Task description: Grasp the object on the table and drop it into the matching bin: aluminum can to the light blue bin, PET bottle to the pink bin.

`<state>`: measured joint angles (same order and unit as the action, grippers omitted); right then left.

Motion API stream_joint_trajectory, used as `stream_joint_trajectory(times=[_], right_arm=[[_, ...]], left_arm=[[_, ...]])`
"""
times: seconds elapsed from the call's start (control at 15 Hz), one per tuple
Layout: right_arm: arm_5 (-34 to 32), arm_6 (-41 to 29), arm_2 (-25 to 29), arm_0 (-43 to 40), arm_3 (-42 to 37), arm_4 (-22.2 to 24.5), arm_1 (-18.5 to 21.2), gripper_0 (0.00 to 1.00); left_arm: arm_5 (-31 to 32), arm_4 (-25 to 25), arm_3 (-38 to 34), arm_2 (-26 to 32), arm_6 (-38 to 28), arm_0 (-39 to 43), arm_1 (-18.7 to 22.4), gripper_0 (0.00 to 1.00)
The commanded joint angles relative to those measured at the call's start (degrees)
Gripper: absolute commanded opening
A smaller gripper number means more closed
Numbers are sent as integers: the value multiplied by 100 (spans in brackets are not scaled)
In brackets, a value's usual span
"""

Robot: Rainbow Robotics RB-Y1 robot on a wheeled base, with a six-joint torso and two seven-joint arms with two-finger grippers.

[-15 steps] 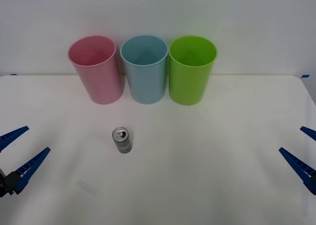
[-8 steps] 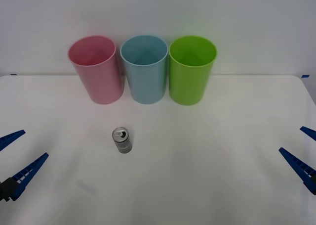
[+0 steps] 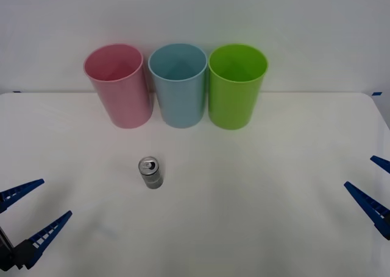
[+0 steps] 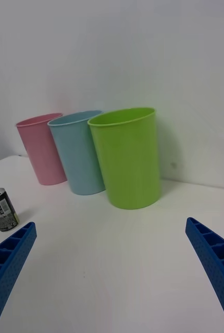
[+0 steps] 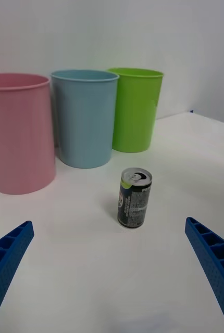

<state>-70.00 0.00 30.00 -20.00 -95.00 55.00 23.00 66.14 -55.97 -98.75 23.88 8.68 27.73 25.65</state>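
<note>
**One can, three bins, nothing gripped yet**

Two grippers sit at the near edges of the table (image 3: 292, 185), both with fingers spread wide and holding nothing. Starting at the left, the left gripper (image 3: 30, 219) hangs high over the near-left corner, its blue ribbed fingers pointing in toward the middle of the scene. To its right and a little farther away stands the aluminum can (image 3: 150, 172), upright on the bare white surface, pull-tab top up, well apart from both grippers and touching nothing. The left wrist view has the can (image 5: 134, 196) framed between that arm's own two fingers, though some way ahead of them.

Along the far side stand the bins in a row: the pink bin (image 3: 119, 85) on the left, the light blue bin (image 3: 178, 85) just beside it, and a lime green bin (image 3: 236, 85) on the right. The can stands nearer than the pink and light blue bins, roughly in line with the gap between them.

At the right edge, the right gripper (image 3: 375, 189) waits well clear of the can.

The step in hand looks like the approach, with the grasp not yet made. The left arm seems better placed. Its next move calls for advancing until the fingers straddle the can's body, closing squarely so it does not tip, then lifting high enough to clear the blue rim.
</note>
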Motion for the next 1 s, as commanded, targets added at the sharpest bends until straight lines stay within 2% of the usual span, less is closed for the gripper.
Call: stream_joint_trajectory(times=[0.07,0.27,0.73,1.0], right_arm=[[0,0,0,0,0,0,0,100],[0,0,0,0,0,0,0,100],[0,0,0,0,0,0,0,100],[0,0,0,0,0,0,0,100]], left_arm=[[-119,-81,268,-340,511,-102,-8,100],[-286,-213,628,-542,837,-365,-227,100],[-664,-1074,664,-744,731,-726,-1010,100],[-769,-1760,857,-779,555,-1156,-1414,100]])
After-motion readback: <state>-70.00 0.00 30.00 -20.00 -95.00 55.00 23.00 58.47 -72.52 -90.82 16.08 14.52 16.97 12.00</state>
